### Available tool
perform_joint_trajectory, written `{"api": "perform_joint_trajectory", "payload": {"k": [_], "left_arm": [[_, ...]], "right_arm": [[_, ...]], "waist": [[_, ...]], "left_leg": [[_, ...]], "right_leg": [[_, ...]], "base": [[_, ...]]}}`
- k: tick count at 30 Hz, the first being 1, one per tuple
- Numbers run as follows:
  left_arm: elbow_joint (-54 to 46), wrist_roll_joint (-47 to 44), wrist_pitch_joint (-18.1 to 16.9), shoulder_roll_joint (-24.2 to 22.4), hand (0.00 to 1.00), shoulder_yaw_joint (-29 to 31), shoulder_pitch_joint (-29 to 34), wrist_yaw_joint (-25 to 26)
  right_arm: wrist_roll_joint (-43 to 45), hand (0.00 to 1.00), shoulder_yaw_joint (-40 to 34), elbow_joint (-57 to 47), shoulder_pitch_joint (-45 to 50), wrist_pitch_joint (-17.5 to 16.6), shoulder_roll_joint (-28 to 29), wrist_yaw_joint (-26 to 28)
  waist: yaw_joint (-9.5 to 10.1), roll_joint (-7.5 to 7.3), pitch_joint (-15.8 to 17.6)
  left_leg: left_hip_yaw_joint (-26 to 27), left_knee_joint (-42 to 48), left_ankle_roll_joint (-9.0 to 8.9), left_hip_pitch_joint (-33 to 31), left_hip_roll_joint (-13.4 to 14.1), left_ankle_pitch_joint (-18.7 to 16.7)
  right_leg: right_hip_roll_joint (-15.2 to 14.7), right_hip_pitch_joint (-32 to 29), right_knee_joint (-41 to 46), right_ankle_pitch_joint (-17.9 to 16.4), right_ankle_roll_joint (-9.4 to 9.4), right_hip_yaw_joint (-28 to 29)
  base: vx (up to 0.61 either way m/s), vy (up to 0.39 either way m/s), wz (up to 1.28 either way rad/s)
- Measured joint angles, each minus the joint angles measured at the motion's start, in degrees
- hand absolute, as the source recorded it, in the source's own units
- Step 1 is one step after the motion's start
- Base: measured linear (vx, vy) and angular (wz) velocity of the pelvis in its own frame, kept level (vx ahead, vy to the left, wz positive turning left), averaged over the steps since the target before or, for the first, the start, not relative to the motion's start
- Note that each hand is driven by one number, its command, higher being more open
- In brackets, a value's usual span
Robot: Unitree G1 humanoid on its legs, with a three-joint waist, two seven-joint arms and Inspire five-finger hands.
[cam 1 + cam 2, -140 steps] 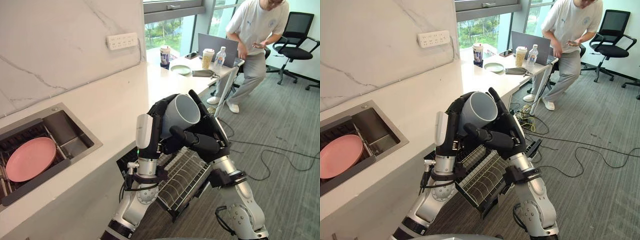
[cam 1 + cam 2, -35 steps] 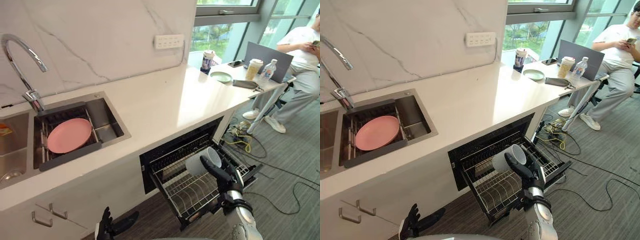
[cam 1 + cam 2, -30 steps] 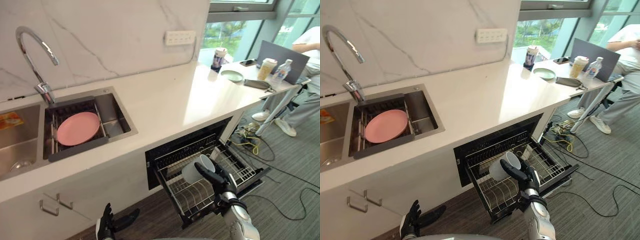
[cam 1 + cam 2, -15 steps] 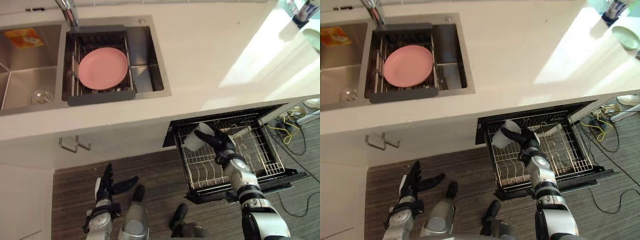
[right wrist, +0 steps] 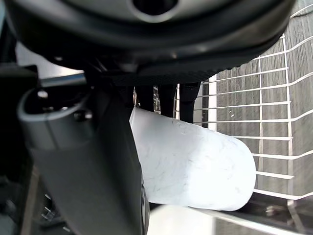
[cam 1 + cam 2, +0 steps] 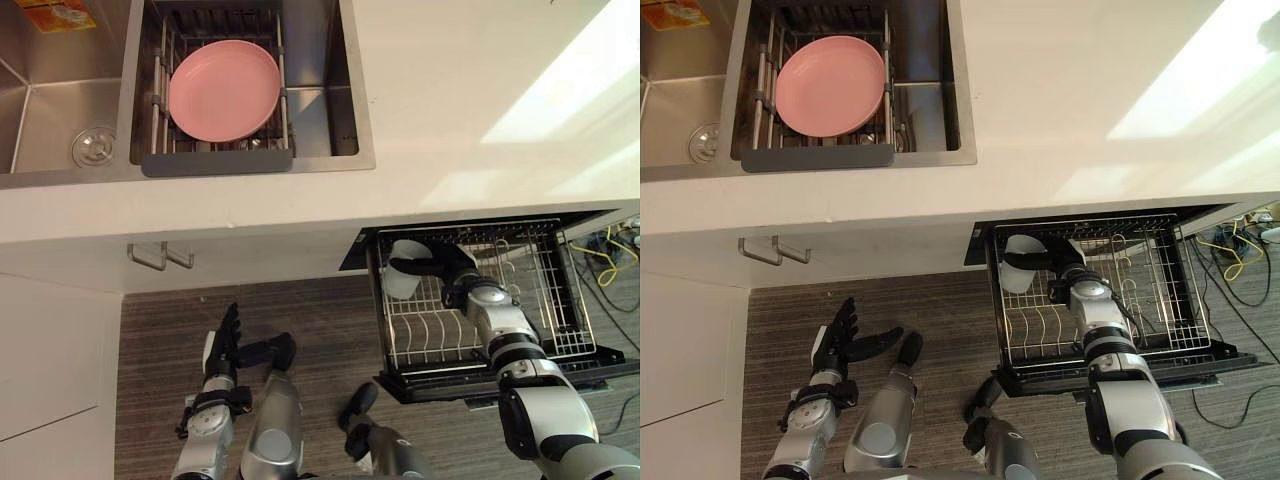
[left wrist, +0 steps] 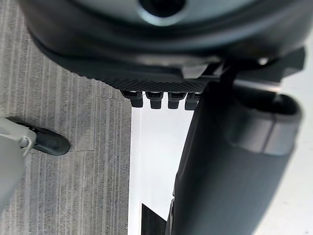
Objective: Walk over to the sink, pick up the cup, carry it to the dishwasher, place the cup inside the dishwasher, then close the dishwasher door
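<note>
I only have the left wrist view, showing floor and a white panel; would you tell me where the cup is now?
Observer: The right robot hand holds the cup at the back left corner of the pulled-out dishwasher rack.
Operator: Is the grip closed?
Observer: Yes; the right wrist view shows its fingers and thumb curled round it.
Operator: Where does the left robot hand hang?
Observer: The left robot hand is open, low over the floor, in front of the sink cabinet.

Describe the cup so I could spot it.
From the white counter, drop to the dishwasher rack pulled out below it. In the rack's left corner by the counter, the right hand curls its fingers round a pale cup, the only solid thing among bare wires.
</note>
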Motion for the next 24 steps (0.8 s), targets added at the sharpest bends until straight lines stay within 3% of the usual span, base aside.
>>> {"api": "perform_joint_trajectory", "payload": {"k": [4, 5, 13, 18, 21, 24], "left_arm": [[-0.79, 0.00, 0.69, 0.47, 1.00, -0.83, -0.07, -0.38], [-0.78, 0.01, 0.87, 0.51, 1.00, -0.91, -0.06, -0.47], [-0.69, 0.25, 1.33, 0.51, 1.00, -0.93, 0.17, -1.08], [-0.45, 1.03, 1.42, 0.58, 1.00, -0.45, 0.67, -1.00], [0.42, 1.30, 1.52, 0.53, 1.00, -0.36, 1.49, -0.96], [3.68, 2.71, 1.56, 0.42, 1.00, 0.17, 2.40, -0.96]], "right_arm": [[-3.17, 0.00, 0.12, 0.95, -0.51, 0.04, -0.36, 1.56], [-3.16, 1.00, 0.25, 1.08, -0.50, 0.03, -0.50, 1.80], [-0.97, 1.00, 4.44, 1.41, -0.15, -0.12, 0.41, 3.55], [-0.58, 1.00, 4.45, -0.09, 1.84, -1.14, 1.10, 2.64], [1.32, 1.00, 4.34, -4.24, 4.82, -1.66, 1.12, 1.95], [3.37, 1.00, 4.20, -10.14, 8.83, -2.31, 1.14, 1.18]], "waist": [[0.75, 0.00, 0.00], [0.80, 0.00, 0.00], [0.92, -0.27, -0.19], [0.93, -1.36, -1.66], [0.38, -2.13, -3.61], [-1.43, -2.64, -5.96]], "left_leg": [[0.00, -0.04, -0.22, 0.21, -0.04, 0.11], [0.00, -0.06, -0.28, 0.27, -0.05, 0.15], [3.13, -3.75, -0.91, 2.43, 1.77, 2.48], [3.44, -4.00, -0.97, 3.15, 1.77, 2.75], [4.24, -4.66, -0.97, 4.56, 1.81, 2.74], [5.20, -5.43, -0.97, 5.89, 1.54, 2.86]], "right_leg": [[-0.02, 0.24, 0.03, -0.53, -0.48, -0.48], [-0.04, 0.33, 0.03, -0.67, -0.55, -0.56], [0.42, 1.31, -0.01, -1.81, -1.14, -1.12], [0.50, 1.89, -0.42, -1.79, -1.12, -0.80], [0.62, 2.84, -1.27, -1.63, -0.92, 0.05], [0.60, 3.38, -1.85, -1.22, -0.73, 1.15]], "base": [[-0.01, -0.003, 0.00], [-0.04, -0.019, 0.02], [-0.04, -0.028, 0.04], [0.01, 0.000, -0.01], [0.01, 0.000, -0.14], [-0.01, 0.017, -0.16]]}}
